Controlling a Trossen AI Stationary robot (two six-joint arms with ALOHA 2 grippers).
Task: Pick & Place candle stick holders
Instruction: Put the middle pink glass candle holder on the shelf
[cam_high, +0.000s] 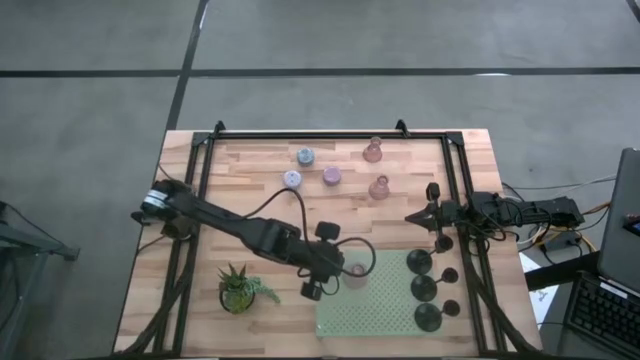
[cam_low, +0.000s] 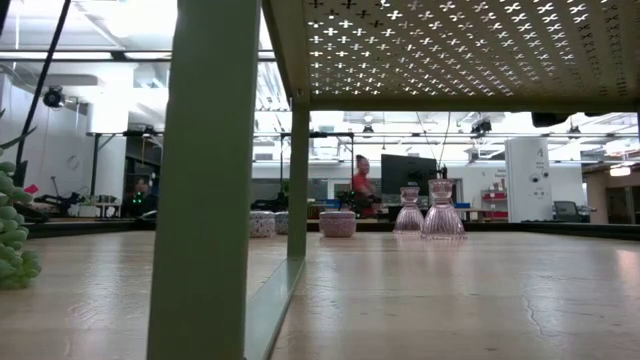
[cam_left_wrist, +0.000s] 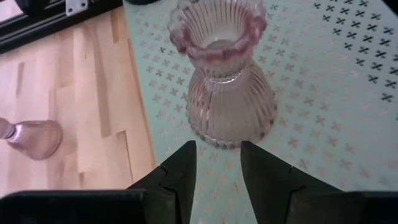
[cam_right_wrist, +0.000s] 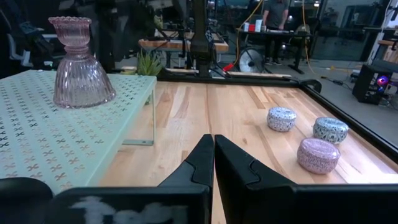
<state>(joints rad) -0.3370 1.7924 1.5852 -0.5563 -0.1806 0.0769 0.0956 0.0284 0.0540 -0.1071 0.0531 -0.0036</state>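
Left claw (cam_left_wrist: 217, 163): we see fingers apart, just left of pink holder (cam_left_wrist: 225, 74) on green shelf (cam_high: 385, 300).
Right claw (cam_right_wrist: 213, 158): fingers together, right of middle in high view.

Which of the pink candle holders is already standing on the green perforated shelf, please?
The pink holder at the left gripper; the other two pink holders remain on the bare wood.

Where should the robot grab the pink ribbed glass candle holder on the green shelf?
Probably at the narrow neck of the pink ribbed glass candle holder, coming level from the side. It stands upright; the bell base flares too wide, and the neck sits between rim and base, so fingers shouldn't slip.
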